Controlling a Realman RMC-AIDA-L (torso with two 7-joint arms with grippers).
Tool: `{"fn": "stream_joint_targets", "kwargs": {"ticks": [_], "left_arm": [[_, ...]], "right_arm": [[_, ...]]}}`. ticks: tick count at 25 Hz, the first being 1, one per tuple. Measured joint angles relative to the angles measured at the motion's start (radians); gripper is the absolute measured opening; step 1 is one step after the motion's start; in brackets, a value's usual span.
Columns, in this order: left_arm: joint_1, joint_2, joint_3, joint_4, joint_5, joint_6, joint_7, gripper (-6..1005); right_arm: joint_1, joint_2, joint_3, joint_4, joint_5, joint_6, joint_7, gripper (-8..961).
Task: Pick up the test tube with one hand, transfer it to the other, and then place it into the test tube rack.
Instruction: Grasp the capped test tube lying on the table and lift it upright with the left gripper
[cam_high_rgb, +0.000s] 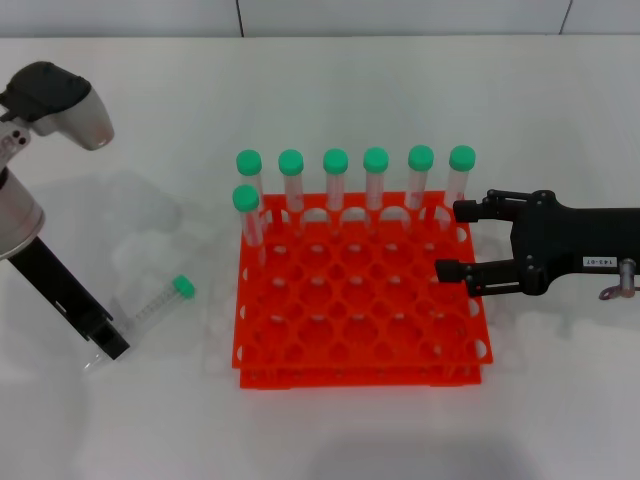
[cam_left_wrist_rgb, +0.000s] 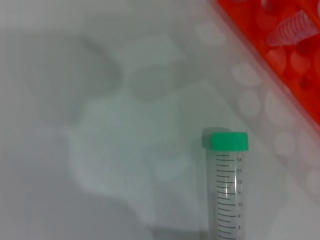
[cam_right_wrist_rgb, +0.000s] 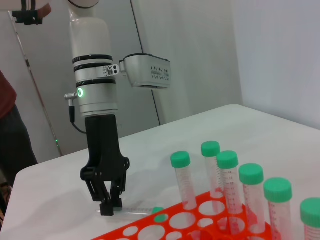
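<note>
The test tube lies on the white table left of the test tube rack, its green cap pointing toward the rack. My left gripper reaches down onto the tube's lower end and is shut on it; the tube still rests on the table. The left wrist view shows the capped tube and a corner of the rack. The right wrist view shows the left gripper at the tube. My right gripper, with a white label, hovers open at the rack's right edge.
Several green-capped tubes stand along the rack's back row, and one more stands at the left of the second row. They also show in the right wrist view. Behind the table is a white wall.
</note>
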Motion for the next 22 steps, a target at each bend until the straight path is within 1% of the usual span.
{"fn": "stream_joint_targets", "kwargs": {"ticks": [12,22], "left_arm": [[-0.003,0.004,-0.002,-0.006,0.000,-0.009,-0.003,204],[-0.003,0.007,-0.022,0.004,-0.009,-0.007,-0.004,199]], "right_arm": [[0.000,0.000,0.004,0.000,0.000,0.001,0.000,857],[0.004,0.000,0.006,0.000,0.000,0.003,-0.005,857]]}}
